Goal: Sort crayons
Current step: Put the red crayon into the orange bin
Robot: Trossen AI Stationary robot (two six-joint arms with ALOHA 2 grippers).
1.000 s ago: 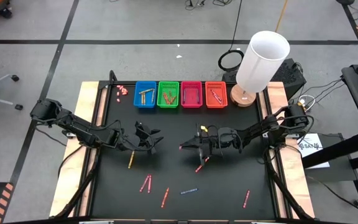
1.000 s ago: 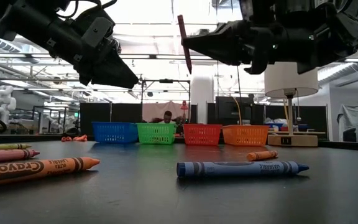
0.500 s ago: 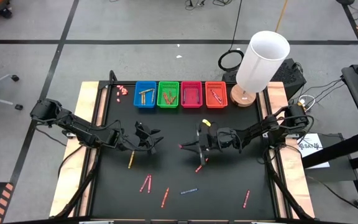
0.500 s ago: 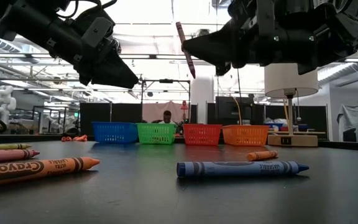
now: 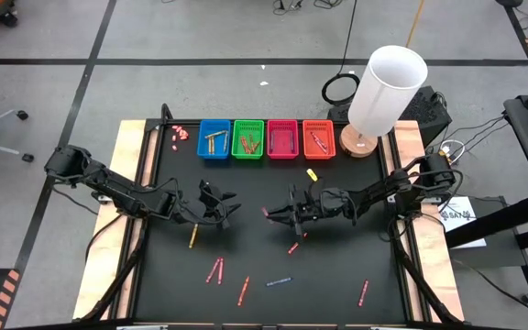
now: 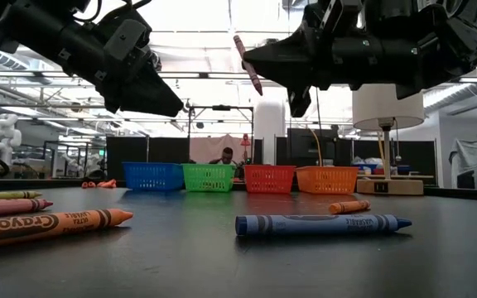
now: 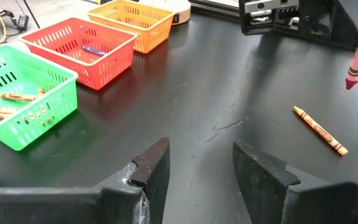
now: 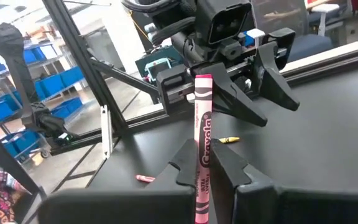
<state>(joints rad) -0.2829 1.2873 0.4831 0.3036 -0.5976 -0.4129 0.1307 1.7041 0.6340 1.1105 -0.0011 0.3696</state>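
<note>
Right gripper [image 5: 270, 212] mid-table, above the mat, clamped on a pink crayon [image 8: 201, 155]. Left gripper [image 7: 197, 163] idles left of it, jaws apart, empty.

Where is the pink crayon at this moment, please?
The pink crayon is clamped in the right end effector, lifted above the black table near its middle, facing the left end effector, with an orange crayon lying just below it in the high view.

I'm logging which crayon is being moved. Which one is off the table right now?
The pink crayon, pinched upright in the right gripper above mid-table. The other loose crayons lie flat on the black table.
</note>
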